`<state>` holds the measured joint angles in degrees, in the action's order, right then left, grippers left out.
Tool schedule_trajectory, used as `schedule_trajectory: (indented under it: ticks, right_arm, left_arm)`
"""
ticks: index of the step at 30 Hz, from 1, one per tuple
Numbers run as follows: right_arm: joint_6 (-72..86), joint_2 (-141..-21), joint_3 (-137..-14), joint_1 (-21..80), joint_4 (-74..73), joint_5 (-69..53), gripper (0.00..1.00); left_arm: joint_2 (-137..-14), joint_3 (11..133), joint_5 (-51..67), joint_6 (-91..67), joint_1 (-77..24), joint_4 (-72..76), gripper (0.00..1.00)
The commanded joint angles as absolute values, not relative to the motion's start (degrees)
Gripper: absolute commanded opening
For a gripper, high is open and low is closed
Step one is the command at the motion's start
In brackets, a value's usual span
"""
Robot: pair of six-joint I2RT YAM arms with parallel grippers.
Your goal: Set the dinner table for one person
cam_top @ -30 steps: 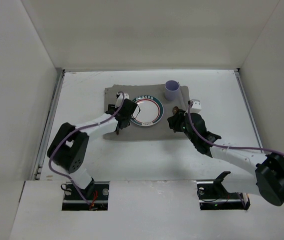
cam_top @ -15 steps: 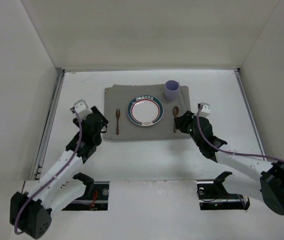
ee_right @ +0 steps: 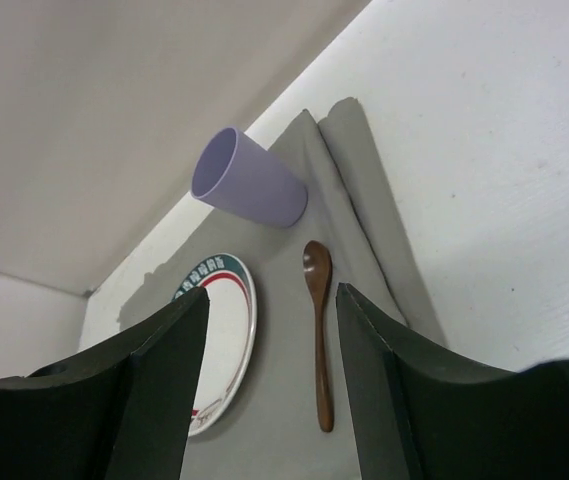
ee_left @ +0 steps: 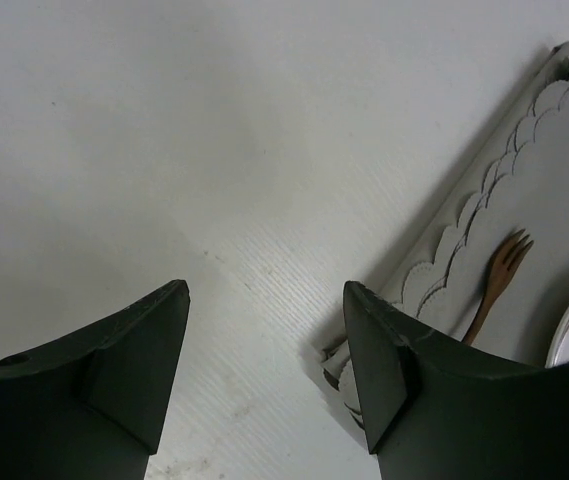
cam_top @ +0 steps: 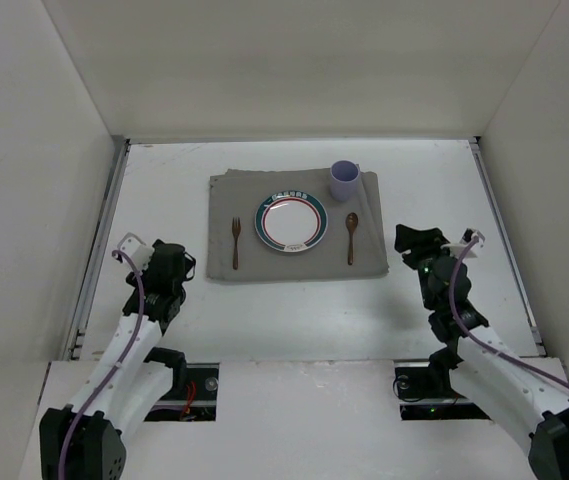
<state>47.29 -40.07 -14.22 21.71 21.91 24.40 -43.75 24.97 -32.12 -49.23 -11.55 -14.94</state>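
Judging by the layout, the setting looks essentially finished. A grey mat (cam_top: 249, 200) lies on the far middle of the white counter (cam_top: 294, 310). On it, a plate (cam_top: 291, 221) sits in the centre, a fork (cam_top: 235, 243) lies to its left and a spoon (cam_top: 351, 238) to its right, both roughly parallel to the mat's sides. A lilac cup (cam_top: 344, 180) stands upright at the far right corner. No knife or napkin is visible, so if either is wanted it remains to be placed; otherwise only parking the arms seems left.

The left fingers (cam_top: 174, 255) and right fingers (cam_top: 411, 238) are spread wide with nothing between them, each hovering over bare counter on its own side of the mat.

The overhead view alone gives the whole arrangement and both arms. The left wrist view adds the mat's scalloped, layered edge, the fork's tines and a sliver of plate rim, but misses cup and spoon. The right wrist view shows cup, spoon and the plate's green-and-red rim, but not the fork.
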Motion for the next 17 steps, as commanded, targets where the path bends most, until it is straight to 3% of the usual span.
schedule_trajectory:
  ticks: [1, 17]
  right_arm:
    - [48.6, -39.7, -14.6, 21.7, 25.5, 25.2, 0.60]
    - [47.6, -49.6, -17.3, 23.4, 27.5, 23.0, 0.61]
  left_arm:
    - [-43.2, 26.5, -30.8, -51.1, -12.7, -14.2, 0.61]
    - [-47.9, 27.6, -31.4, -49.9, -14.1, -11.0, 0.60]
